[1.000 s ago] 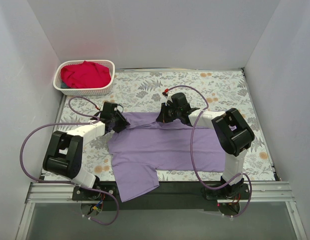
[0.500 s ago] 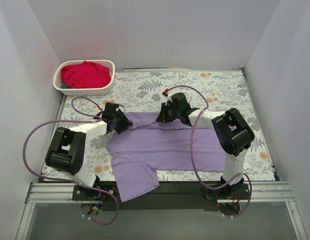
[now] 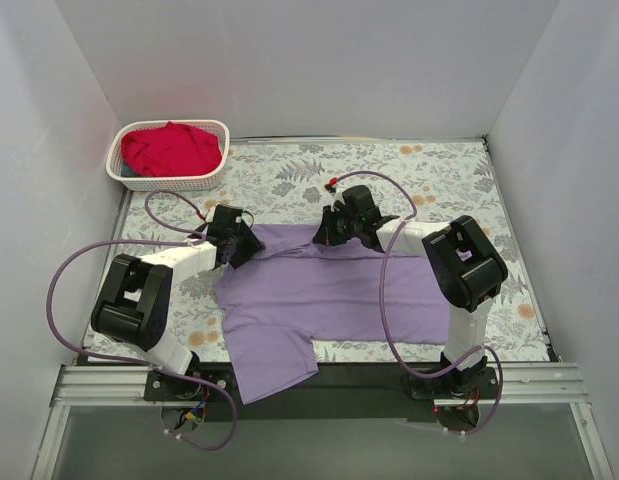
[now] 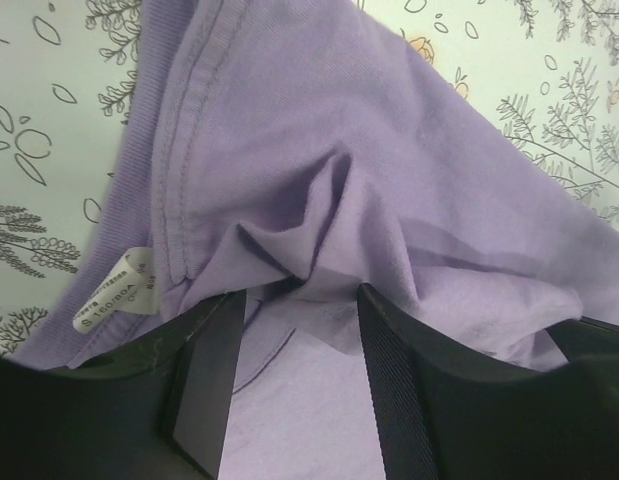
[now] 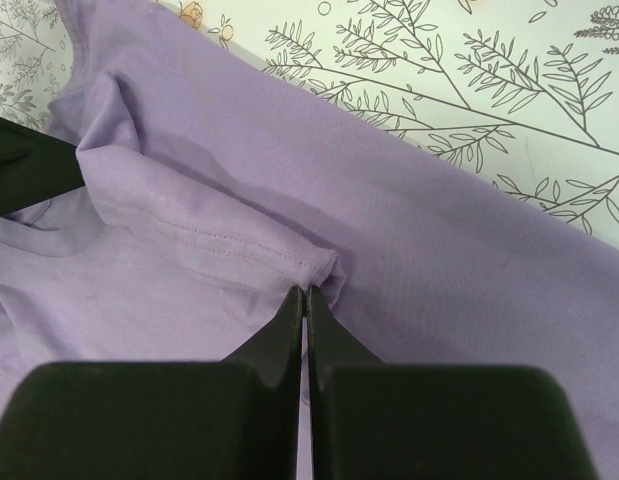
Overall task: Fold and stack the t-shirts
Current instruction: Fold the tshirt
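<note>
Now | my left claw (image 4: 299, 295) stands parted around a lavender t-shirt (image 3: 334, 290) fold | my right claw (image 5: 307, 291) pinches its hem tight.

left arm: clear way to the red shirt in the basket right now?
Probably yes: red shirt lies uncovered in the basket on its side, nothing between; left claw stands open.

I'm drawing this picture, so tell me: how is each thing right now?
lavender t-shirt: spread out flat, not stacked
red t-shirt: bunched up in the basket
basket: upright, holding the red t-shirt
left gripper: open around a cloth pucker
right gripper: shut on the lavender t-shirt
</note>
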`<state>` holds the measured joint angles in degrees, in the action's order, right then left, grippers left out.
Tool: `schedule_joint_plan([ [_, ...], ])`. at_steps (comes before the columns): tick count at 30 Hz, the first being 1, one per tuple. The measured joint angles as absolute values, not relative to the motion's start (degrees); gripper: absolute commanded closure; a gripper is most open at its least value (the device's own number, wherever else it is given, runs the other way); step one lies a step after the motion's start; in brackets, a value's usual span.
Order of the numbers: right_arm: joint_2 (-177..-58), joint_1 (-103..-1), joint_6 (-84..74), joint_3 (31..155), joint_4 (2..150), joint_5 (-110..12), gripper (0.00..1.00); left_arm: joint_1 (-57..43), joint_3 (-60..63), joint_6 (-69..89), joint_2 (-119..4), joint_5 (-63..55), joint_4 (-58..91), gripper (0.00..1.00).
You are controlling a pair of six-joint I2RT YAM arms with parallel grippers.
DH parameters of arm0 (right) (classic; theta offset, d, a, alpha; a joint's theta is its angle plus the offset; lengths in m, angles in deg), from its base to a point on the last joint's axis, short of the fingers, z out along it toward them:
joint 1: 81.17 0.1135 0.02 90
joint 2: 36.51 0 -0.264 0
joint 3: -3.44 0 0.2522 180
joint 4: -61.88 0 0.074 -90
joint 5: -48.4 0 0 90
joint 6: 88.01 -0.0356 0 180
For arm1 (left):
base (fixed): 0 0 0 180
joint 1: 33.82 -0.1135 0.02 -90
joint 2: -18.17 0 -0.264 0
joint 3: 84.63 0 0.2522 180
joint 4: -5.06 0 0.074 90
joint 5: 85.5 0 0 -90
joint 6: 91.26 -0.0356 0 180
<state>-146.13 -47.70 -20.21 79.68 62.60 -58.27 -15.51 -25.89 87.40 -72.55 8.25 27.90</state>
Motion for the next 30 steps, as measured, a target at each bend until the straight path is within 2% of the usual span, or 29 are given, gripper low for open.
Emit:
schedule_joint_plan([
  [7,-146.1,-47.7,-20.3,79.7,62.6,-58.3,0.99,-14.7,-25.8,86.4,-72.5,9.4,29.1,0.68],
  [13,-146.1,-47.8,-20.3,79.7,62.6,-58.3,0.99,-13.7,-24.7,86.1,-72.5,9.8,29.8,0.73],
  [17,-146.1,-47.8,-20.3,79.7,62.6,-58.3,0.99,-13.4,-24.2,86.2,-71.8,10.0,31.2,0.82],
  [21,-146.1,-47.8,-20.3,79.7,62.6,-58.3,0.99,-13.3,-24.2,86.4,-70.3,10.1,32.6,0.98],
  [30,-145.5,-47.8,-20.2,79.6,62.7,-58.7,0.99,-13.3,-24.2,86.6,-66.1,10.0,37.4,1.0],
])
